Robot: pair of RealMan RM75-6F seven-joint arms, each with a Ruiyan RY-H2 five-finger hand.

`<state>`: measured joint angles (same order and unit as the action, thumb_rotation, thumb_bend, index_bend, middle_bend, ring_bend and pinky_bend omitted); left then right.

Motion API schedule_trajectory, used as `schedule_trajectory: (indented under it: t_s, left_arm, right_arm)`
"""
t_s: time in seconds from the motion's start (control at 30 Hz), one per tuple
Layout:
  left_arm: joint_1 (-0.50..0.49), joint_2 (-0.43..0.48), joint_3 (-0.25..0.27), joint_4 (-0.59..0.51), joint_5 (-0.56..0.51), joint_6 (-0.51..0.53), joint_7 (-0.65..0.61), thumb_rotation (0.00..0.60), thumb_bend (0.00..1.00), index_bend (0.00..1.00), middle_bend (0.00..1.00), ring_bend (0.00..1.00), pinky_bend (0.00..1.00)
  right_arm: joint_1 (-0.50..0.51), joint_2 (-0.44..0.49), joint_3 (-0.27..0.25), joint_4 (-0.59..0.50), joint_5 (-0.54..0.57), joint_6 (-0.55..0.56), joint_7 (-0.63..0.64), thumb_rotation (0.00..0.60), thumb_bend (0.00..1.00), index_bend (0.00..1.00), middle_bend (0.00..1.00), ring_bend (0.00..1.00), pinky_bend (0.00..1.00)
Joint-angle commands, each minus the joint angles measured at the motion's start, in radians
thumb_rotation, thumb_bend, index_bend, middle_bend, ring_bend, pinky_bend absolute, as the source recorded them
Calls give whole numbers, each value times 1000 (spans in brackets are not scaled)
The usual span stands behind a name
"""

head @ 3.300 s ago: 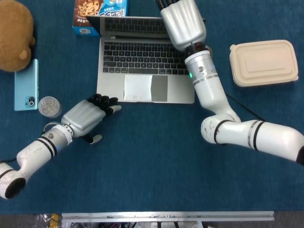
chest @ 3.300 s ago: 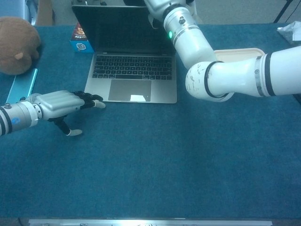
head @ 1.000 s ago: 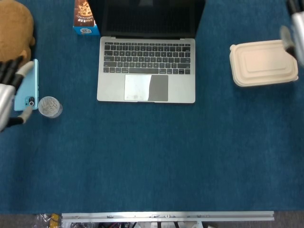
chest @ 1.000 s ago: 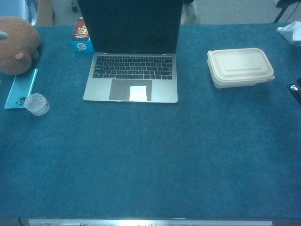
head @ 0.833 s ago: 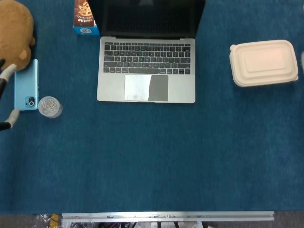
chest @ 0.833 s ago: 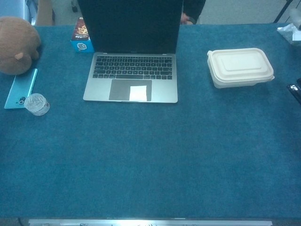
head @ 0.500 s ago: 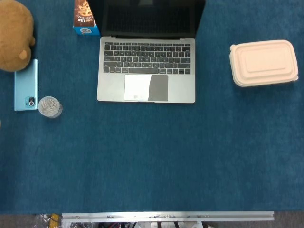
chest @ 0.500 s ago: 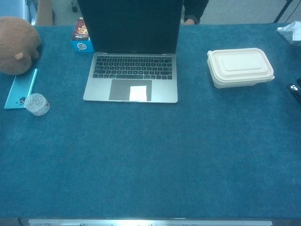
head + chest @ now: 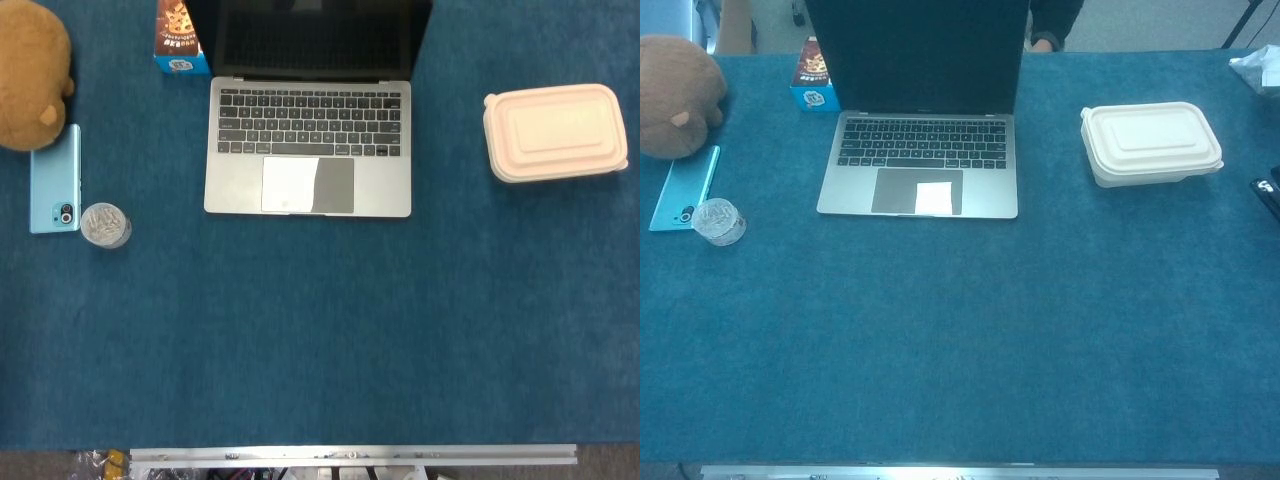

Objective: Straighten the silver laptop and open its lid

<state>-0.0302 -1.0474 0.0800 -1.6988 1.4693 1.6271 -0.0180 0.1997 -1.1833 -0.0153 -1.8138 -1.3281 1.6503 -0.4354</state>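
The silver laptop (image 9: pixel 308 140) (image 9: pixel 918 165) sits square to the table edge at the upper middle, its lid raised upright and its dark screen (image 9: pixel 917 55) facing me. Keyboard and trackpad lie exposed. Neither hand appears in the head view or the chest view.
A cream lidded food box (image 9: pixel 555 131) (image 9: pixel 1151 143) lies right of the laptop. On the left are a brown plush toy (image 9: pixel 30 75), a light-blue phone (image 9: pixel 55 179) and a small clear round jar (image 9: pixel 104 225). A snack box (image 9: pixel 181 38) stands behind the laptop's left corner.
The left hand, at the left edge one second ago, has withdrawn out of view; the right arm has left the right edge. The laptop has stayed in place, but its lid has been tilted further back.
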Motion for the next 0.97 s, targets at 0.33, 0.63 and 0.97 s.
schedule_trajectory:
  t_s: [0.33,0.63,0.97]
  left_arm:
    - [15,-10,-29,3,-8,-25,2,600,314,0,0,0,0]
    - [35,-6,-27,-18,32,-12,16,600,314,0,0,0,0]
    - [47,2,-38,-24,38,-18,10,600,314,0,0,0,0]
  right_arm:
    - [-34,-18,8,30,-6,-60,36,600,387,0,19,0,30]
    - [-26,-45,-12,18,-103,-117,48,600,387,0,19,0,30]
    - [-28,-55,-17,-3,-178,-143,29,600,386,0,19,0,30]
